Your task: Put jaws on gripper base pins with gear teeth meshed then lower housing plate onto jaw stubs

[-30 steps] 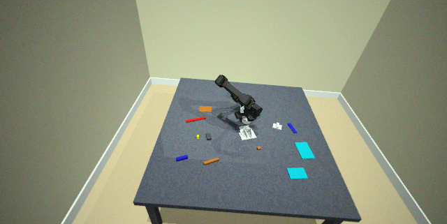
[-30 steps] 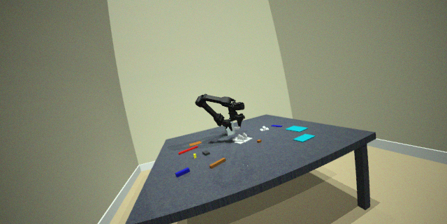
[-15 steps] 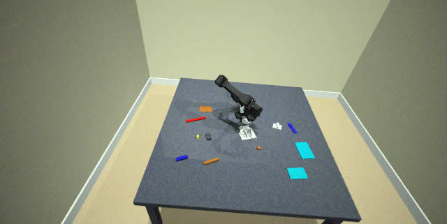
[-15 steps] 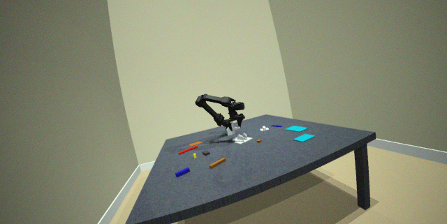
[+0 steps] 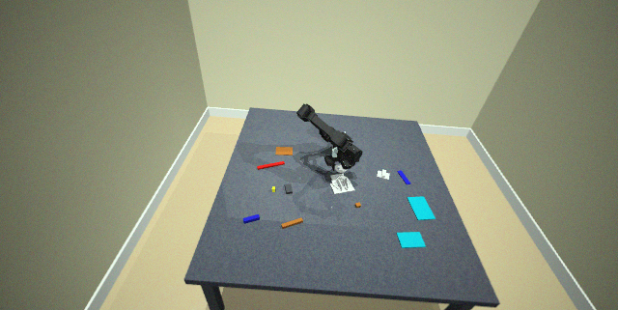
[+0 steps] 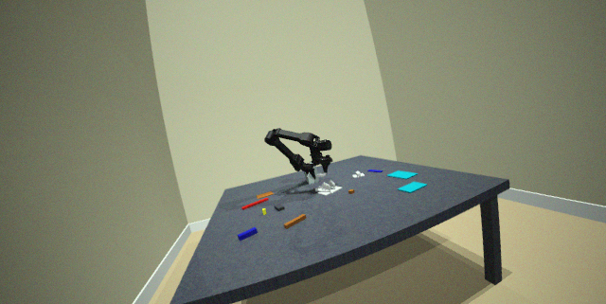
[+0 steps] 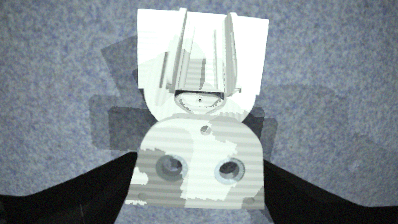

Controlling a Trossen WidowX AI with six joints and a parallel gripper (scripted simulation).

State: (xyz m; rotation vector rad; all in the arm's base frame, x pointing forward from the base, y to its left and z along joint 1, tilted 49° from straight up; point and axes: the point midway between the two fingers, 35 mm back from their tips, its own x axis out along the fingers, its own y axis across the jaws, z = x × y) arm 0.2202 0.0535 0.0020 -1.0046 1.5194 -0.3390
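Observation:
The white gripper base (image 5: 350,189) (image 6: 324,192) (image 7: 148,35) lies on the table. Two light jaws, a left jaw (image 7: 177,55) and a right jaw (image 7: 231,55), lie side by side along it. Their gear ends and the pins are not clearly visible. My gripper (image 5: 338,167) (image 6: 319,173) (image 7: 197,162) is shut on the housing plate (image 5: 340,169) (image 6: 311,179) (image 7: 205,185), one finger at each side edge. The plate shows two round holes and is above the table, overlapping the base's rounded end in the wrist view. Its exact height and tilt are hard to tell.
A small white lobed piece (image 5: 383,174) (image 6: 358,174) lies right of the base. An orange cube (image 5: 358,205) (image 6: 351,191) is in front. A dark block (image 5: 288,188) (image 6: 279,207), a yellow block (image 5: 273,189) and a red bar (image 5: 270,165) lie left; cyan plates (image 5: 421,208) (image 5: 411,239) lie right.

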